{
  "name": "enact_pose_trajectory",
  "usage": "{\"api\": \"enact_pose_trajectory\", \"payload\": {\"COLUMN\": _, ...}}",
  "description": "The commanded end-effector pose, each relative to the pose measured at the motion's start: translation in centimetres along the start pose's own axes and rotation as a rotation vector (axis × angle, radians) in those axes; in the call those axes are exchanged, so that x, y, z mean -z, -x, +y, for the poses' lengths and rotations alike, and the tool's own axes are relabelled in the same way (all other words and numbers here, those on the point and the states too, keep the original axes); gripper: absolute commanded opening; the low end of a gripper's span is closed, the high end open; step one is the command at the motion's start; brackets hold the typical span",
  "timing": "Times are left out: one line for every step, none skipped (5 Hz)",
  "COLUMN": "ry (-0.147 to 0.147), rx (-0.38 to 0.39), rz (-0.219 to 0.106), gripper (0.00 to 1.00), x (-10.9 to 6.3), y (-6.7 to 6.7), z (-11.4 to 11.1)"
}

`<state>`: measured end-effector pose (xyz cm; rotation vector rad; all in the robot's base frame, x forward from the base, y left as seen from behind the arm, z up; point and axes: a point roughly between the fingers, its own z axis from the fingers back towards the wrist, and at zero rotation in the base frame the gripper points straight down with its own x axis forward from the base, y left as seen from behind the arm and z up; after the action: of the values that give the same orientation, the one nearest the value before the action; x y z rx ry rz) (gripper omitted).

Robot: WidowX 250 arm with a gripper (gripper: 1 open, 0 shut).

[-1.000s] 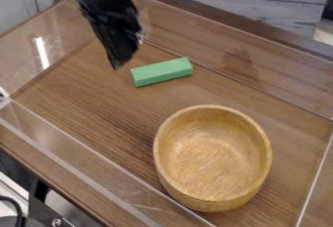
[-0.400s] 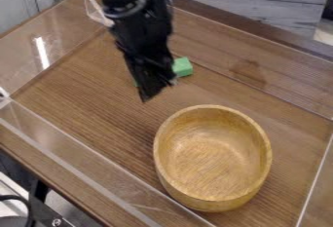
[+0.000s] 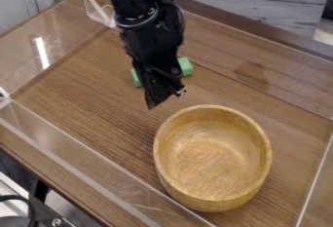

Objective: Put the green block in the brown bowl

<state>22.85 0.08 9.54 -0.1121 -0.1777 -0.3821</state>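
The green block [image 3: 186, 66] lies flat on the wooden table; only its two ends show, on either side of the arm. My black gripper [image 3: 158, 96] points down in front of the block's middle, its fingers apart, open with nothing seen between them. The fingertips hang just above the table between the block and the brown bowl [image 3: 160, 149]. That bowl is large, round and wooden, stands upright at the lower right, and holds nothing.
A low clear plastic wall [image 3: 78, 168] runs around the wooden table [image 3: 72, 90], close along the front left edge. A grey marbled surface [image 3: 279, 2] lies beyond the far edge.
The arm has moved right and downward from the block's left end until it covers the block's middle. The block and the bowl have stayed where they were.
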Motion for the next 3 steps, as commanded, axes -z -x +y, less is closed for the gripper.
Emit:
{"api": "enact_pose_trajectory", "payload": {"ry": -0.03, "rx": 0.025, "rz": -0.034, "gripper": 0.0, "x": -0.7, "y": -1.0, "z": 1.0}}
{"api": "enact_pose_trajectory", "payload": {"ry": -0.039, "rx": 0.047, "rz": -0.033, "gripper": 1.0, "x": -0.5, "y": -1.2, "z": 1.9}}
{"api": "enact_pose_trajectory", "payload": {"ry": -0.047, "rx": 0.073, "rz": -0.031, "gripper": 1.0, "x": -0.4, "y": -1.2, "z": 2.6}}
